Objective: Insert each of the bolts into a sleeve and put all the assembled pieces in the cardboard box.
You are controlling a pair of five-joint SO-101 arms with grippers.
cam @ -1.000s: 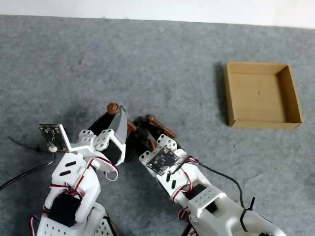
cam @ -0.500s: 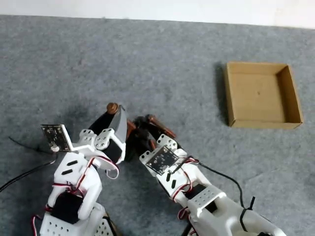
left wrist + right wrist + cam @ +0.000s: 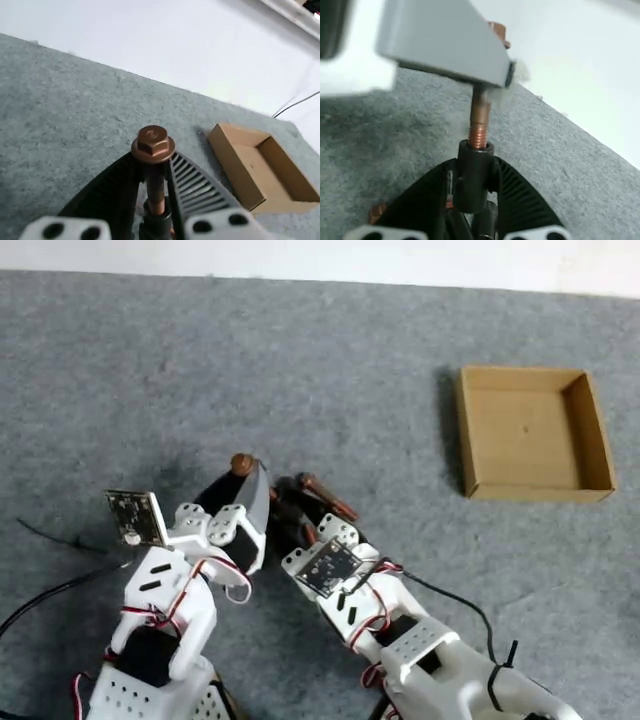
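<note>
Carpet (image 3: 300,350), grey and short-piled, covers the table. The cardboard box (image 3: 520,435) sits open-topped toward the far right, well apart from both arms, which stand close together near the front middle.

The left gripper (image 3: 152,165) is closed around the shank of a copper-coloured bolt (image 3: 153,144). The bolt's hex head stands just past the fingertips (the shank runs back between the ribbed fingers).

The right gripper (image 3: 472,167) is clamped on a black sleeve (image 3: 472,182), whose open end points out past its fingertips. In the right wrist view the bolt's threaded end sits at the sleeve's mouth, touching it or just inside; how deep it goes cannot be told.

A second copper piece (image 3: 376,212) lies on the carpet near the right gripper.
</note>
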